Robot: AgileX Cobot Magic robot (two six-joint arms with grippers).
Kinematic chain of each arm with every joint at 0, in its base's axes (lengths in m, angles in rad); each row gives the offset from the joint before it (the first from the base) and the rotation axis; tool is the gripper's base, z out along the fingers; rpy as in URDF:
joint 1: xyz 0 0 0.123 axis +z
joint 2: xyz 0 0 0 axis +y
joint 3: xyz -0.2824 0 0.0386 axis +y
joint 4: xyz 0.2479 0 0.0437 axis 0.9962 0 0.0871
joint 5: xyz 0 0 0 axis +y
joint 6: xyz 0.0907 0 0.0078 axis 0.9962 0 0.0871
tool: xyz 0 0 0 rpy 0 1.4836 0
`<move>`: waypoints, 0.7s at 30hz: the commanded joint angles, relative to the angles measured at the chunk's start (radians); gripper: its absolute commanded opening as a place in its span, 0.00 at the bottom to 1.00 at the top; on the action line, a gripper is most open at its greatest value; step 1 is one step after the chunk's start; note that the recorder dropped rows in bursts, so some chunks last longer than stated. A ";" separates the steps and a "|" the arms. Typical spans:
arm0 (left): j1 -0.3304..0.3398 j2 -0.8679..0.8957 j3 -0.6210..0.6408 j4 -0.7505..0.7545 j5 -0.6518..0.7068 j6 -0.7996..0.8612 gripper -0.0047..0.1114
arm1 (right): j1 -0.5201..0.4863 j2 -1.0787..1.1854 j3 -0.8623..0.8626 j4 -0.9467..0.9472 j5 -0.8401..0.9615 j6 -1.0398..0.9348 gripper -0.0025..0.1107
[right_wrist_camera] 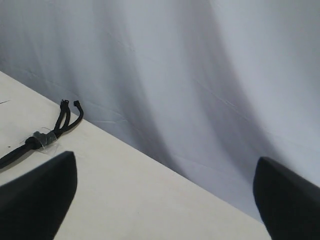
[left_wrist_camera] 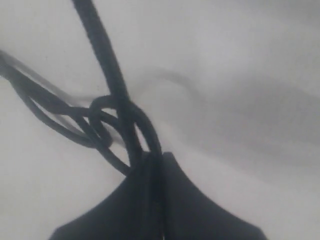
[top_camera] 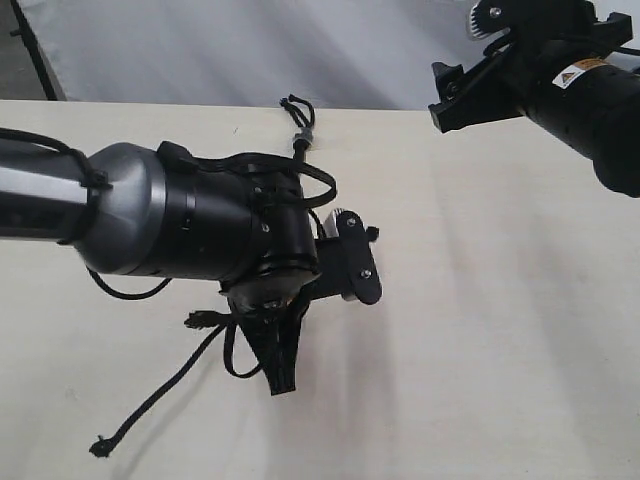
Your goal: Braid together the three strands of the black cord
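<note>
Cord position: the black cord [top_camera: 300, 125] lies on the table [top_camera: 500, 300]. Its joined end is near the far edge, close to the backdrop. From there it runs toward the left arm and passes out of sight beneath it.
Joined end: small loops [right_wrist_camera: 67, 112] sit beyond a grey band [right_wrist_camera: 42, 139] wrapped round the cord.
Strands: the strands [left_wrist_camera: 95, 45] are thin, twisted and matte black. In the exterior view 2 loose tails show below the arm. 1 ends in a frayed knot [top_camera: 100, 447] near the front left of the table, the other in a short end [top_camera: 197, 320] just beside the gripper. The 3rd cannot be traced.
Left gripper: the left gripper [top_camera: 281, 378] points down at the table, fingers pressed together and clamped on the black cord. In the left wrist view the strands curl into overlapping coils [left_wrist_camera: 100, 122] right at the fingertips.
Right gripper: the right gripper [right_wrist_camera: 165, 162] is raised at the far right with its fingers spread wide. Nothing is between them, and it is well apart from the cord.
In the way: the left arm's bulky wrist [top_camera: 200, 225], a rounded grey metal shell followed by black casing, hides the cord's middle stretch in the exterior view. A thicker, smooth black cable [top_camera: 312, 172] loops across it.
Table: pale cream, flat, smooth, matte.
Backdrop: white cloth [top_camera: 250, 50] hangs in soft folds behind the far edge.
</note>
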 commanded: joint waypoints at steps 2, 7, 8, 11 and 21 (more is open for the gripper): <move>0.001 0.003 0.077 0.194 -0.057 0.005 0.04 | -0.006 -0.007 0.005 -0.002 0.004 0.003 0.80; 0.001 0.003 0.115 0.270 -0.047 0.011 0.04 | -0.006 -0.007 0.005 -0.011 0.006 0.005 0.80; -0.002 0.003 0.115 0.246 -0.037 0.011 0.04 | -0.006 -0.007 0.005 -0.011 0.004 0.005 0.80; -0.024 0.003 0.115 0.175 0.067 0.013 0.04 | -0.006 -0.007 0.005 -0.011 -0.001 0.005 0.80; -0.047 0.003 0.150 0.160 0.139 0.050 0.04 | -0.006 -0.007 0.005 -0.014 0.002 0.005 0.80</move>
